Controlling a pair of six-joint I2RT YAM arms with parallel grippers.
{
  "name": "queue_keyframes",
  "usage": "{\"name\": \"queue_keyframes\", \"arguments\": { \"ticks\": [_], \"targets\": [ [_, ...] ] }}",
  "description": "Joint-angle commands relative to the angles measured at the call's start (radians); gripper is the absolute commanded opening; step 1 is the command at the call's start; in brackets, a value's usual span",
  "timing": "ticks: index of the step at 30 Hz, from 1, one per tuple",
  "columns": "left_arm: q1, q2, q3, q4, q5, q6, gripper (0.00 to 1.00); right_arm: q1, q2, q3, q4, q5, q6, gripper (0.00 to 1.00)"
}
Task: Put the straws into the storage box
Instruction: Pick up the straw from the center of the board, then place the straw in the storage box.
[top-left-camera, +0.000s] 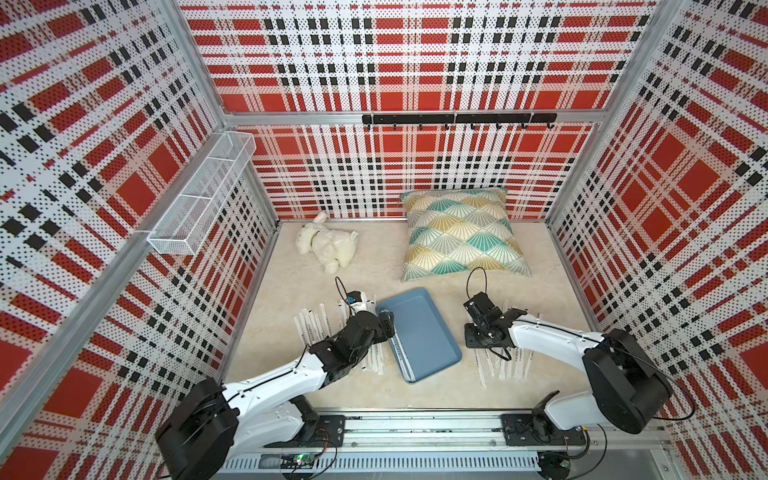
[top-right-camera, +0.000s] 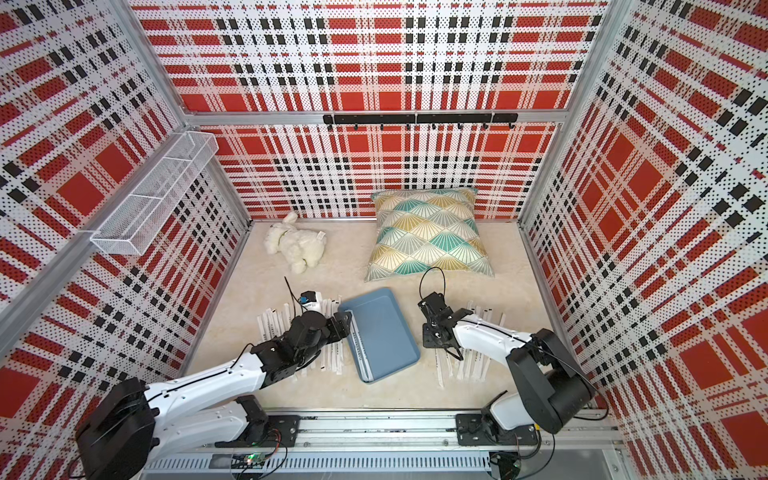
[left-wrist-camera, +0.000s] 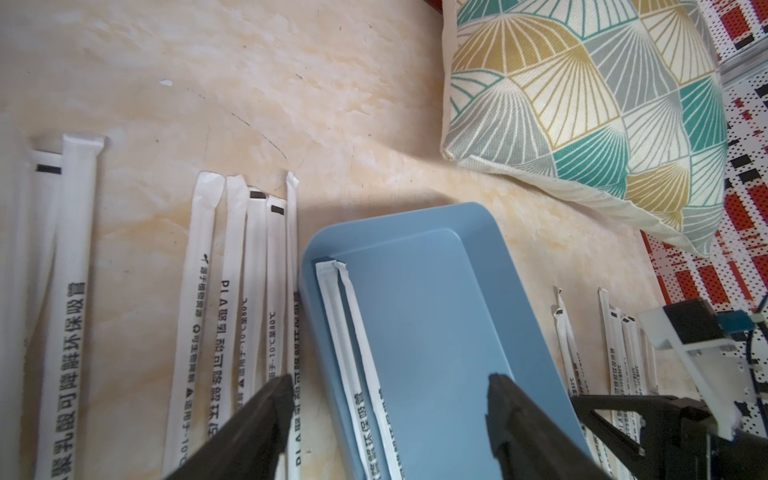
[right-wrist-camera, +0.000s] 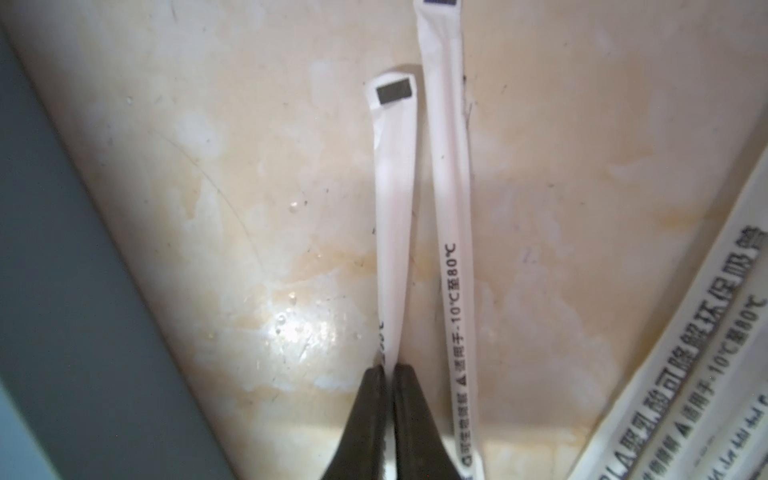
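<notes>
Left of the storage box (top-left-camera: 419, 332): one row of straws (top-left-camera: 309, 328), seven ends countable in the left wrist view, others hidden under the arm. Over the box's left rim: left gripper (left-wrist-camera: 390, 384), jaws wide, empty. Inside the box, along its left wall: two straws (left-wrist-camera: 336, 316). Just right of the box: right gripper (right-wrist-camera: 388, 370), pinched on a single straw (right-wrist-camera: 395, 208), whose long axis runs roughly parallel to the box's long side; the box lies to this claw's left, so the right arm is nearer. Further right: second row (top-left-camera: 515, 368), count unclear

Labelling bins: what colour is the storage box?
The storage box is slate blue; left wrist view.
</notes>
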Motion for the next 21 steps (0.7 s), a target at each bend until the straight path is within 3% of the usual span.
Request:
{"name": "queue_keyframes", "arguments": {
  "ticks": [1, 5, 9, 13, 21],
  "targets": [
    [0.022, -0.034, -0.023, 0.025, 0.008, 0.012, 0.78, 0.053, 0.002, 0.043, -0.076, 0.046, 0.001, 0.1],
    [0.057, -0.07, -0.044, 0.016, 0.019, 0.009, 0.78, 0.12, -0.06, 0.169, -0.217, 0.071, 0.004, 0.09],
    [0.084, -0.097, -0.058, 0.012, 0.031, 0.008, 0.78, 0.2, -0.06, 0.327, -0.256, 0.016, 0.0, 0.09],
    [0.086, -0.077, -0.061, 0.021, 0.038, 0.002, 0.77, 0.279, 0.078, 0.42, -0.105, -0.07, 0.027, 0.09],
    [0.116, -0.131, -0.068, -0.105, 0.006, -0.03, 0.74, 0.295, 0.28, 0.413, 0.203, -0.227, 0.107, 0.09]
  ]
}}
